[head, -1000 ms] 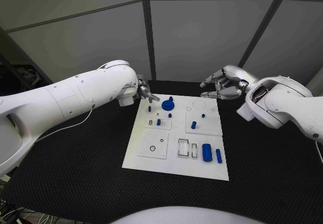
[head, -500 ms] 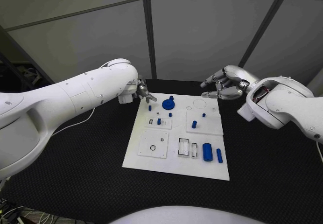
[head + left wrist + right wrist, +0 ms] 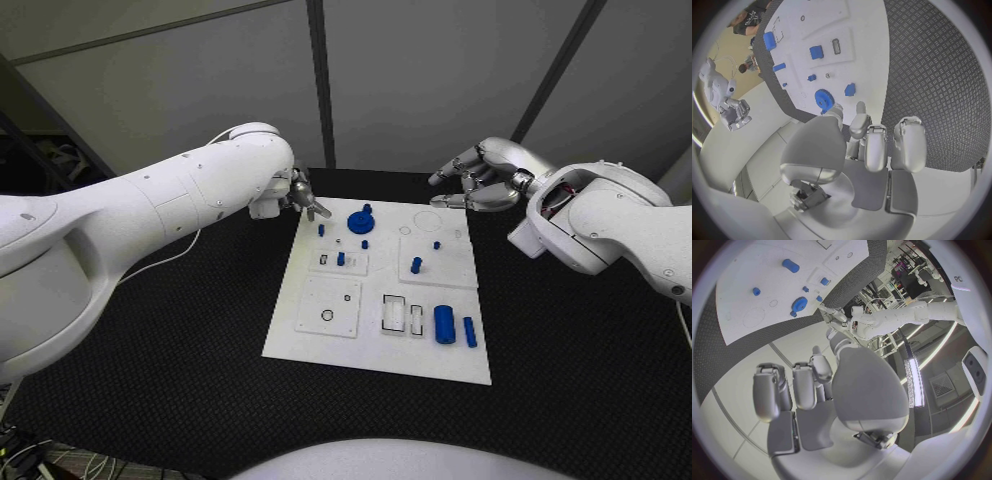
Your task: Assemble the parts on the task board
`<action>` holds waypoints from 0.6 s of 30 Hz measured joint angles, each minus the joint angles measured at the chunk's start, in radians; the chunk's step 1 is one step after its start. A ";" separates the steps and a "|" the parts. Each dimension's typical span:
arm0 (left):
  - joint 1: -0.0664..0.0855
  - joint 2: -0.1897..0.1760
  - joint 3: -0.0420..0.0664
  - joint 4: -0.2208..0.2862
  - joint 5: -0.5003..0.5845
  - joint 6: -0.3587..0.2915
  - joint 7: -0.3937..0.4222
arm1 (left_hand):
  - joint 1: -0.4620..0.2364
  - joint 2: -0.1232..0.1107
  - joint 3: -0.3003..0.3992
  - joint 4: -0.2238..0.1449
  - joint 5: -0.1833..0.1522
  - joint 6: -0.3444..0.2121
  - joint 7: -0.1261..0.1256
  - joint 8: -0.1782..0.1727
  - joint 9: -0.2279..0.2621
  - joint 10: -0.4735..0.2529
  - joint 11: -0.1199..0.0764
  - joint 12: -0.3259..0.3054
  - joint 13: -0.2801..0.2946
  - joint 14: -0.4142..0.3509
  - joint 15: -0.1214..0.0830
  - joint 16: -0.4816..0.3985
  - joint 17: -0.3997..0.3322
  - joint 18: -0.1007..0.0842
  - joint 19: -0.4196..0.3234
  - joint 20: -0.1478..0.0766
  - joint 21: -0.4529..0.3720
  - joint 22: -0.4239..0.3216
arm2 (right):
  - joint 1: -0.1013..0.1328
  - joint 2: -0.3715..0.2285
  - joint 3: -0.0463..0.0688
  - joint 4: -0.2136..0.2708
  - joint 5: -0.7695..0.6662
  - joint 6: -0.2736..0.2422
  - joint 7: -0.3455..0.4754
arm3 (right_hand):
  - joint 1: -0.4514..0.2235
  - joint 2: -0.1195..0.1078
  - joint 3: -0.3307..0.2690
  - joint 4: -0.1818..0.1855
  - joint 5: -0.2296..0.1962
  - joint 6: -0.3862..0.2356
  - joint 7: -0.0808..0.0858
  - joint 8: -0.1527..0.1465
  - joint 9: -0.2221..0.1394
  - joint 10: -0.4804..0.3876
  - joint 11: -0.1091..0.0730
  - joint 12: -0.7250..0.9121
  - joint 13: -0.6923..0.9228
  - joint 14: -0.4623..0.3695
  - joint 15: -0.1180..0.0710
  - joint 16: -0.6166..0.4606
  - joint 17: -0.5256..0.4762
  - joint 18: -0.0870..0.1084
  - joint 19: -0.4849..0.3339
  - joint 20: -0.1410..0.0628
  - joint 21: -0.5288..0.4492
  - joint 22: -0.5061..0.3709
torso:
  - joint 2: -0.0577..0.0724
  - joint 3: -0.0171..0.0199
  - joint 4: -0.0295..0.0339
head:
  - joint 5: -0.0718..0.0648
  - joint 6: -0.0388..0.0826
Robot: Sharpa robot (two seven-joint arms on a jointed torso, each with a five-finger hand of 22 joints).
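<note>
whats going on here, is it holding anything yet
Not yet. Both hands hover at the far end of the white task board and hold nothing. The left hand is near the far left corner, close to the blue gear. The right hand hangs beyond the far right corner. The small blue parts sit on the board, untouched.

The head camera looks steeply down from above the near edge of the black table (image 3: 173, 350), taking in the whole task board (image 3: 378, 330) from some way off. The left wrist camera sits behind the left hand (image 3: 861, 150) at the board's far left corner, facing along the task board (image 3: 861, 30). The right wrist camera rides behind the right hand (image 3: 826, 390) beyond the far right corner, facing the task board (image 3: 754, 270). All three see the board's far end with the blue gear (image 3: 359, 222) (image 3: 823, 100) (image 3: 799, 304).
</note>
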 measured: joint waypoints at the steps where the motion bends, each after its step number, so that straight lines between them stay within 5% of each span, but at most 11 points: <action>1: 0.000 0.001 0.000 -0.002 -0.001 0.004 0.000 | 0.000 0.000 -0.002 -0.002 0.000 0.000 0.000 0.000 -0.001 0.000 0.000 0.000 -0.001 0.000 0.000 0.000 0.000 0.000 0.000 0.000 -0.004 0.000 | 0.000 0.000 0.000 0.000 0.000 0.000 0.000 | 0.000 0.000 0.000 0.000 0.000 0.000 0.000 0.000 0.000 0.000 0.000 0.000 0.000 0.000 0.000 0.000 0.000 0.000 0.000 0.000 0.000 0.000 | 0.000 0.0001 0.0002 | 0.000 0.000; 18: -0.010 0.015 -0.001 -0.015 -0.007 0.047 0.010 | 0.006 0.006 -0.004 -0.004 0.000 0.004 -0.004 0.000 -0.007 0.000 0.000 0.000 -0.001 0.000 0.000 0.006 0.000 0.000 -0.004 0.004 -0.004 0.000 | 0.000 0.003 0.000 -0.001 0.000 0.000 0.000 | 0.000 0.000 0.002 0.002 0.000 0.000 0.000 0.000 0.000 0.000 0.000 0.000 0.000 0.000 0.000 0.000 0.001 0.000 0.000 0.000 0.000 0.000 | 0.000 0.0003 0.0003 | -0.003 -0.002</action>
